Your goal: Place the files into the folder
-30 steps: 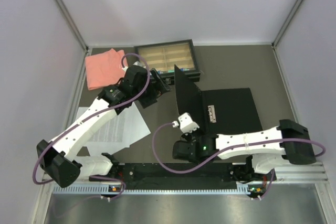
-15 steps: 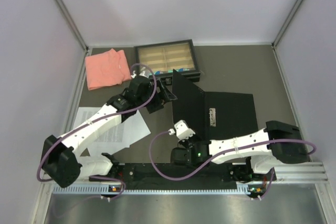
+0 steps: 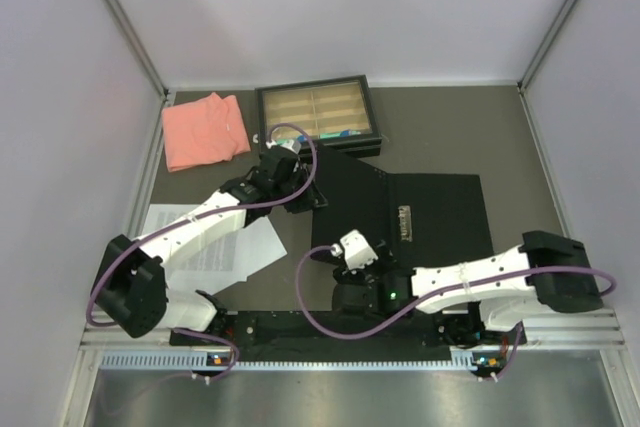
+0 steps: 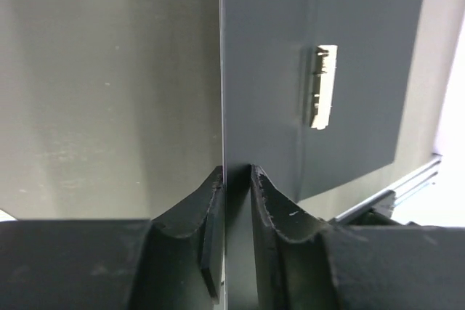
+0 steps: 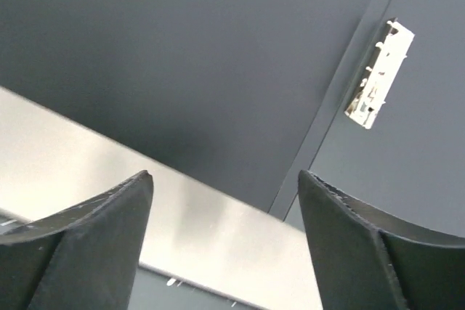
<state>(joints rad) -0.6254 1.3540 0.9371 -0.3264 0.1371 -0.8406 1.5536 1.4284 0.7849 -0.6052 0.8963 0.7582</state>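
Note:
The folder [image 3: 430, 212] lies open on the table, matte black inside, with a small white clip [image 4: 322, 85] by its spine. Its left cover [image 3: 350, 197] is raised at a slant. My left gripper [image 3: 306, 190] is shut on that cover's outer edge; in the left wrist view the thin edge [image 4: 222, 70] runs down between the fingers [image 4: 236, 176]. My right gripper [image 5: 225, 179] stands open just off the folder's near edge, with nothing in it. The files [image 3: 215, 242], white printed sheets, lie to the left of the folder, partly under my left arm.
A folded salmon-pink cloth [image 3: 203, 130] lies at the back left. A black-framed tray with tan compartments [image 3: 316, 110] stands behind the folder. The arms' mounting rail [image 3: 350, 332] runs along the near edge. Walls close in left, right and back.
My right gripper let go of the upright cover and opened. My left gripper moved down and closed on the cover's edge. The cover has tilted down to the left.

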